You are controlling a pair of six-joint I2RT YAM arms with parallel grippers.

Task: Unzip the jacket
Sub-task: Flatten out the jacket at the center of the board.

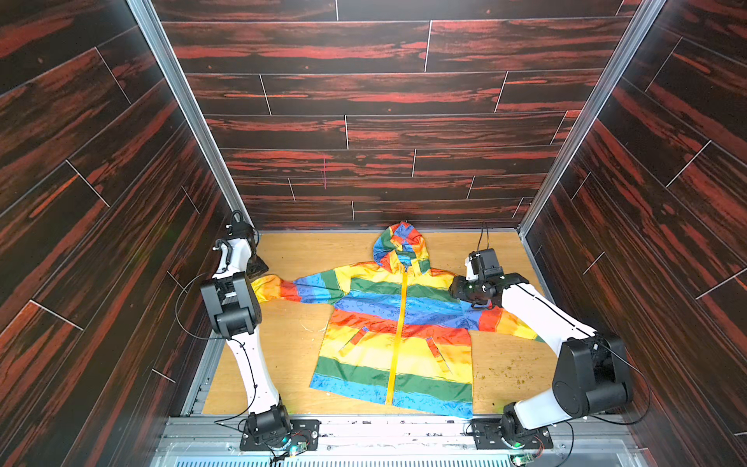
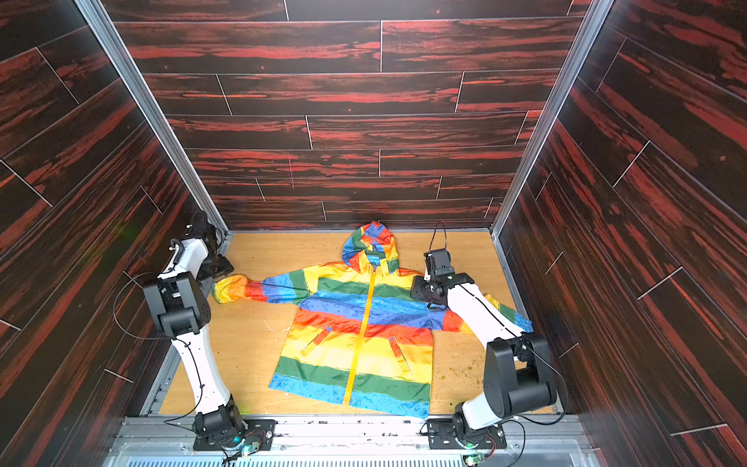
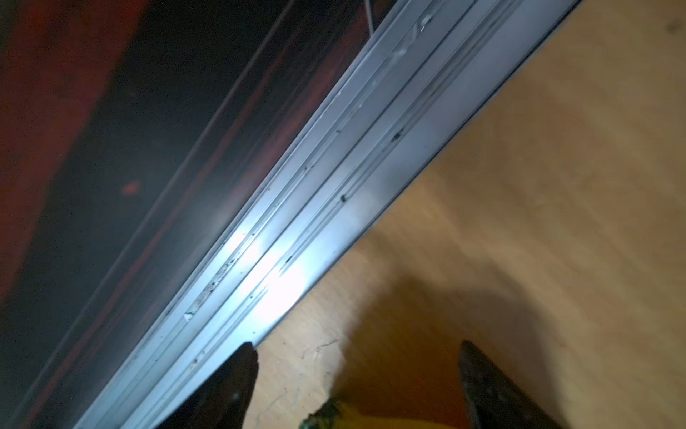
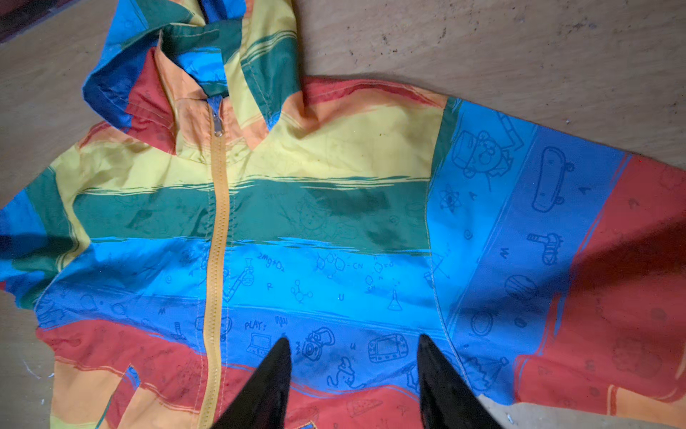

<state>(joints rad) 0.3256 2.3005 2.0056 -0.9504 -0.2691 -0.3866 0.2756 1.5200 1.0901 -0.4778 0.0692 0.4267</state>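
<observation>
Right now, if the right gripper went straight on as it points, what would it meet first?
Most likely the jacket, on its blue band beside the yellow zipper. The right gripper aims there; depth is unclear.

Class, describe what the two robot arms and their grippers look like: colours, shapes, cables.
Both the left arm and right arm have smooth white links, boxy black joints and thin black cables running alongside. The left gripper and right gripper end in dark, tapered, pointed fingers.
</observation>
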